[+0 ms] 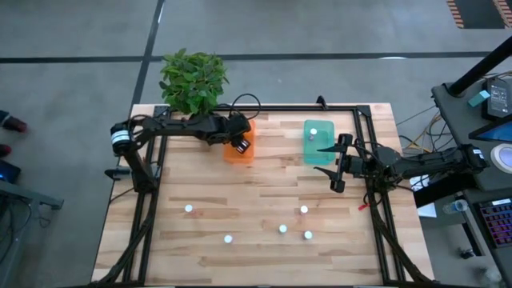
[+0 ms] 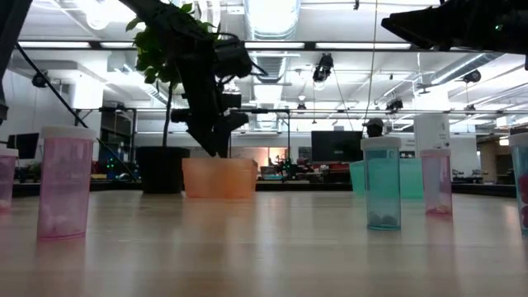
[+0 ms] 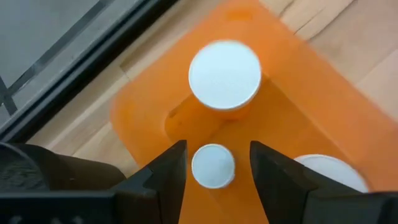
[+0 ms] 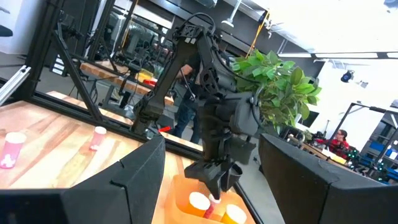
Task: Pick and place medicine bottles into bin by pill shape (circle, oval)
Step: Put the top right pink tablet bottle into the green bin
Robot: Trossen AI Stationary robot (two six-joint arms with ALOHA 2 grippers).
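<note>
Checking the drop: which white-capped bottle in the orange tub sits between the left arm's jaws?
The smallest-capped bottle, flanked by the left gripper with open jaws. The larger-capped bottle stands clear beyond, in the orange tub; a third cap is off to one side.

Leafy potted plant (image 1: 193,79), in a black pot (image 2: 162,169), was placed at the wooden table's (image 1: 240,232) far-left edge.

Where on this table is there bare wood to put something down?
The widest bare patch is mid-table, between the orange tub, the teal tub and the five loose bottles nearer the front. The front left corner is bare too. It is crowded at the orange tub, where the left gripper hangs.
</note>
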